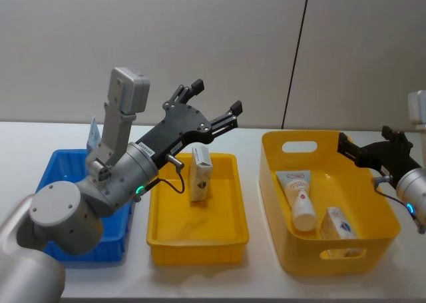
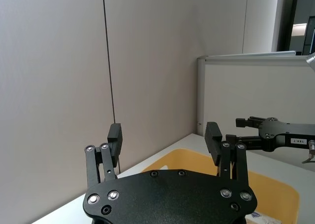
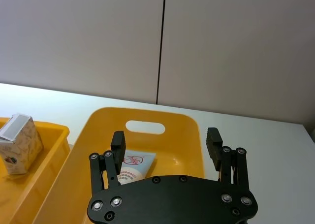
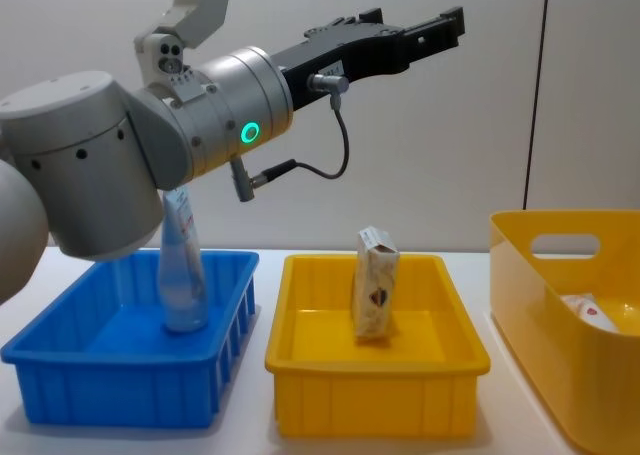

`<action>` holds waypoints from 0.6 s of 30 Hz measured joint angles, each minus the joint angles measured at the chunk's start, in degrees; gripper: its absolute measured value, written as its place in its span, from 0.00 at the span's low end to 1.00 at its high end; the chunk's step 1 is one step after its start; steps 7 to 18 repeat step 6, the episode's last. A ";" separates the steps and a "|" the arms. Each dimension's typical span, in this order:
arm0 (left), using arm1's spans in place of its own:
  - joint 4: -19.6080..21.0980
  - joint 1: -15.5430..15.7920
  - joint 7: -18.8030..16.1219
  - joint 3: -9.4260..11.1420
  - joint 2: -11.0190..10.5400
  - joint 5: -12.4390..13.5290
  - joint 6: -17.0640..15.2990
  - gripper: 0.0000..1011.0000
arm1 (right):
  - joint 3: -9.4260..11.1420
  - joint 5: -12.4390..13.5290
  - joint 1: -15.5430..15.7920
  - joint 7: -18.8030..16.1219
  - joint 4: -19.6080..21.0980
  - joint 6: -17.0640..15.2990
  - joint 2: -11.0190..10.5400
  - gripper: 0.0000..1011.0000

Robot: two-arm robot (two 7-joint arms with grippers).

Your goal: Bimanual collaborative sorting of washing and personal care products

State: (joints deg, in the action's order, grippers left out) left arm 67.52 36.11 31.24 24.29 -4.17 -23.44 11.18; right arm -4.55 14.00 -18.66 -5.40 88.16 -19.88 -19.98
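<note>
A beige crinkled pack point(image 1: 200, 173) point(image 4: 374, 280) point(image 3: 19, 145) stands upright in the shallow yellow tray point(image 1: 200, 243) point(image 4: 370, 395). A pale tube with a red logo point(image 1: 298, 196) point(image 3: 132, 167) lies in the deep yellow basket point(image 1: 273, 183) point(image 3: 98, 135), beside another pack point(image 1: 336, 224). A second tube point(image 4: 183, 275) stands in the blue bin point(image 4: 120, 395). My left gripper point(image 1: 217, 96) point(image 4: 450, 25) point(image 2: 163, 135) is open and empty, raised well above the tray. My right gripper point(image 1: 365, 140) point(image 3: 165, 138) point(image 2: 236, 130) is open and empty above the basket's right side.
The blue bin point(image 1: 50, 176), tray and basket stand in a row on a white table, left to right. A grey panel wall rises close behind the table. The left arm's thick body hangs over the blue bin.
</note>
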 joint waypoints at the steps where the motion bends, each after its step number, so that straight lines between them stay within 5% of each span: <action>1: 0.00 0.00 0.00 0.00 0.00 0.00 0.00 0.99 | 0.00 0.00 0.00 0.00 0.00 0.00 0.00 0.99; 18: 0.00 0.00 0.00 0.00 0.00 0.00 0.00 0.99 | 0.00 0.00 0.00 0.00 0.00 -0.03 0.00 0.99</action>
